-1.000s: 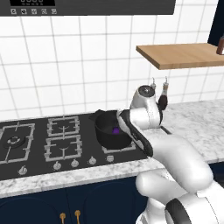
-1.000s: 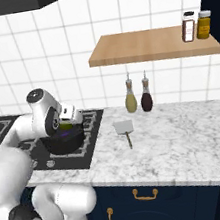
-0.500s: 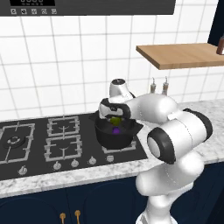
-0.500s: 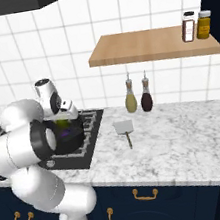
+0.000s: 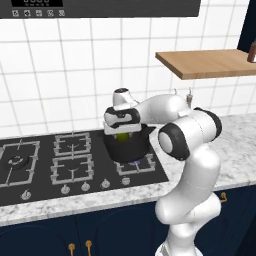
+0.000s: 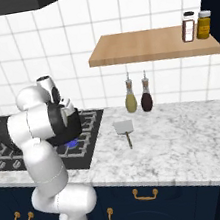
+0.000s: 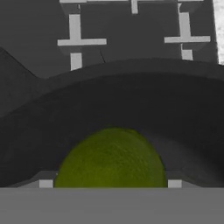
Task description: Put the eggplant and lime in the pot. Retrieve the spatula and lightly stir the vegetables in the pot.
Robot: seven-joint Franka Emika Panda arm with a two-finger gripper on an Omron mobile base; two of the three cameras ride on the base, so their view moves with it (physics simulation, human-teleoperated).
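Sitting between jaws: lime (image 7: 111,157)

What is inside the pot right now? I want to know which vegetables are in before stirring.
The lime sits at the pot mouth between the wide-open jaws, so I can't tell if it's released. The eggplant isn't visible; the lime and hand cover the pot's floor.

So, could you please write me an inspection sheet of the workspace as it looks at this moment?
Surface: marble counter beside a black stovetop.
Job's things: lime between the fingertips, over the pot tilted above a burner; spatula flat on the counter; eggplant hidden.
Clutter: two bottles by the wall, two jars on the shelf.
Grippers: gripper wide, lime between the tips.
Cables: nothing seen.
Surroundings: white tiled wall, navy cabinets.
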